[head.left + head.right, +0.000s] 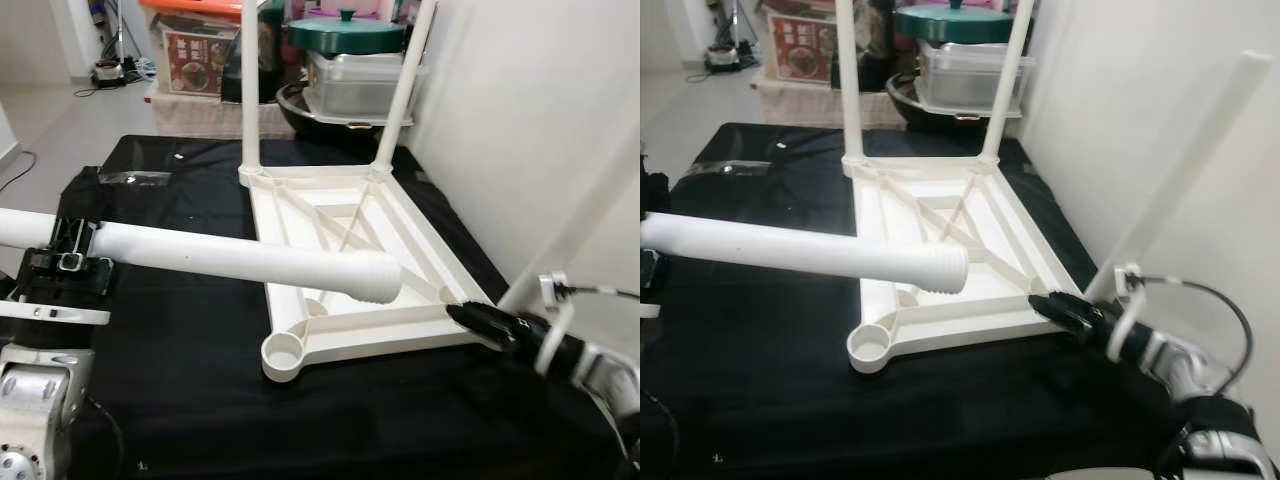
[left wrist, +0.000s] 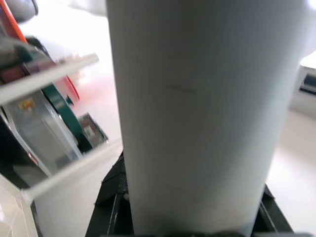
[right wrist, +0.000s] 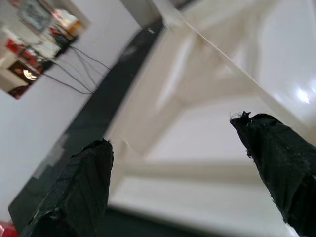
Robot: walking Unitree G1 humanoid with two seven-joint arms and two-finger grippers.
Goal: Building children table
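In the left eye view, a white table top [image 1: 350,270] lies upside down on a black cloth [image 1: 180,370]. Two white legs stand upright in its far corners, the far left leg [image 1: 250,90] and the far right leg [image 1: 405,85]. The near left corner has a round socket [image 1: 283,352] with nothing in it. The left gripper [image 1: 70,262] is at the left edge, closed around a loose white table leg [image 1: 230,258]. This leg lies almost level, and its ribbed end [image 1: 378,277] hangs above the near left part of the table top, close to the socket but apart from it. The right gripper [image 1: 478,322] is at the near right corner of the table top. Behind the table stand a green pot [image 1: 345,33] and a metal tray [image 1: 360,85].

In the right eye view, the right gripper [image 1: 1065,310] lies low at that same corner; whether it touches the rim is hard to tell from here. Another white leg [image 1: 1185,170] stands in the near right corner of the table top.

In the left wrist view, the held leg [image 2: 202,113] is very close to the camera, clamped at its base by the black fingers [image 2: 109,205].

In the right wrist view, the two black fingers [image 3: 79,190] stand wide apart, holding nothing. Between them the ribbed underside of the table top [image 3: 207,123] is seen, somewhat blurred.
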